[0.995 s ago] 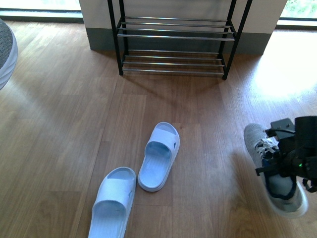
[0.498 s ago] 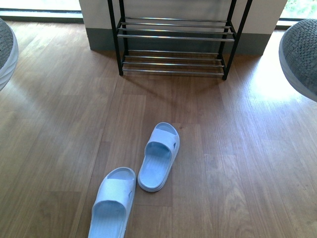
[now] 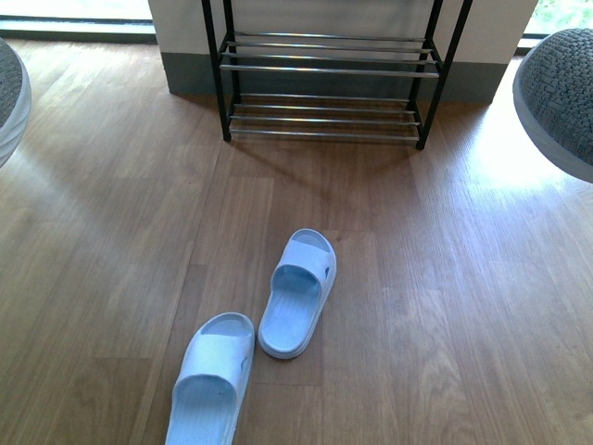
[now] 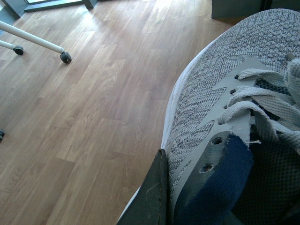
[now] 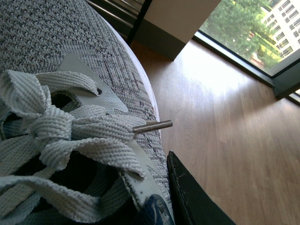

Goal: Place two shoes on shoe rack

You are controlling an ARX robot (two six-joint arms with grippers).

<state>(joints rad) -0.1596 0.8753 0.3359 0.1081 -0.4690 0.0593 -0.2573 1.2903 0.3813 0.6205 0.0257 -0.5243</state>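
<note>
Two grey knit sneakers are held up off the floor. In the front view only their toes show: the left sneaker at the left edge and the right sneaker at the right edge. The shoe rack stands ahead against the wall, black-framed with silver rods that carry nothing. My left gripper is shut on the left sneaker at its collar, with one dark finger outside. My right gripper is shut on the right sneaker, with a finger against the outer side. The inner fingers are hidden.
Two pale blue slide sandals lie on the wooden floor in front of me, between me and the rack. A white wheeled leg with a caster stands off to the left. A floor-level window is at the right.
The right sneaker, low near the floor a second ago with the gripper visible on it, has been lifted high to the front view's right edge. The left sneaker has hardly moved.
</note>
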